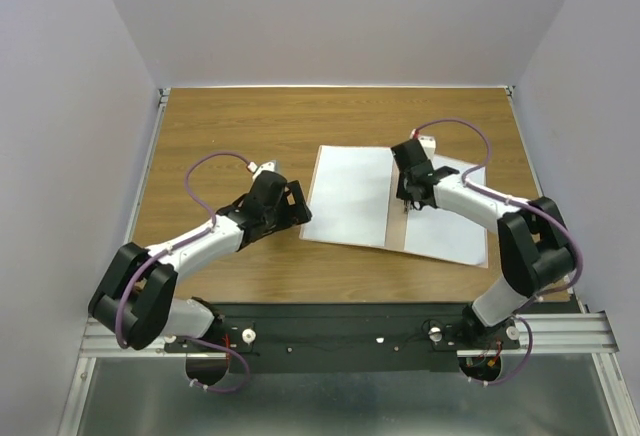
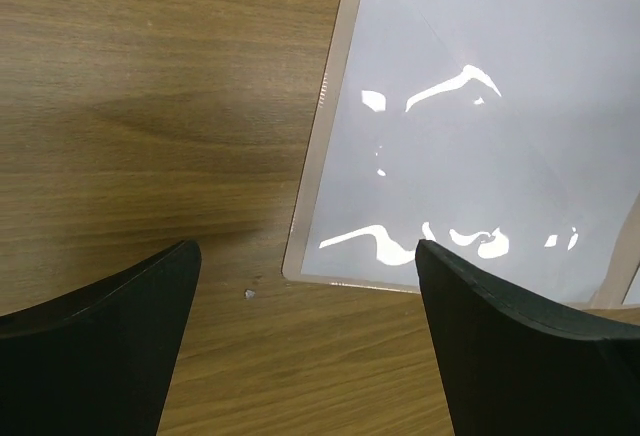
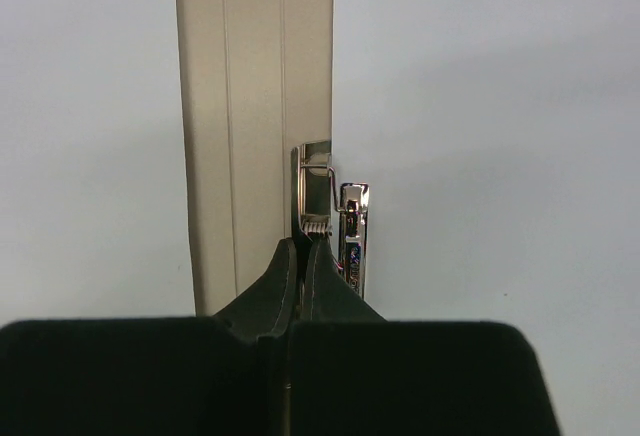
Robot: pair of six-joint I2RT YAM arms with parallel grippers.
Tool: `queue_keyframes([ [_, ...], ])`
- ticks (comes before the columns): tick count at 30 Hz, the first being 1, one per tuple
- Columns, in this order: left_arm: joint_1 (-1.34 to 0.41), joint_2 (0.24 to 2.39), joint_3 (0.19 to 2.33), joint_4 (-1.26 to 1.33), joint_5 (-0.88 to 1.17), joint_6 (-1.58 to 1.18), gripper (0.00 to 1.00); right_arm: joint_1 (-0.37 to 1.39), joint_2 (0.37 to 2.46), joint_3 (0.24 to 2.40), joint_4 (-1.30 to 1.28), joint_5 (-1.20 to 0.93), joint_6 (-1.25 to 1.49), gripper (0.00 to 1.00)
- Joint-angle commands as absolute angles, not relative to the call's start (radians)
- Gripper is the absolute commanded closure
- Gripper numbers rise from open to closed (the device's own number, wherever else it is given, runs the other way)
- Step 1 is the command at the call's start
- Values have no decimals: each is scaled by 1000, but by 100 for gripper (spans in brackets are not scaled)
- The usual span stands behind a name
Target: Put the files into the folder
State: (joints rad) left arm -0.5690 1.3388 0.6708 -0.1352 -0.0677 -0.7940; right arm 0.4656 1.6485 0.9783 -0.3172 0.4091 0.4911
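Left pincer [image 2: 305,252] spread, right pincer [image 3: 300,248] pressed together at the clip [image 3: 351,226]. I judge the files [image 1: 350,196] flimsy and slick, so I'd pinch 1 edge.

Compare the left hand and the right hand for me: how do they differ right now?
The left hand is open, fingers spread wide; the right hand has its fingers pressed shut. The left hand sits over the table beside the folder, near its corner; the right hand sits over the folder's spine, tips at the metal clip. Whether it grips the clip is unclear. Both are black and point down.
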Motion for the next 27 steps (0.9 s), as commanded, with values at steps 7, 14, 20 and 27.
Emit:
queue_keyframes([
  [7, -468, 1154, 569, 11, 93, -720, 2, 474, 1433, 1072, -313, 384, 445, 99],
  [14, -345, 1066, 496, 152, 310, -640, 2, 471, 1336, 1101, -314, 301, 416, 99],
  [20, -313, 1009, 446, 282, 469, -641, 2, 463, 1298, 1097, -313, 178, 411, 99],
  [27, -308, 1011, 437, 328, 476, -677, 2, 456, 1286, 1115, -313, 78, 428, 99],
])
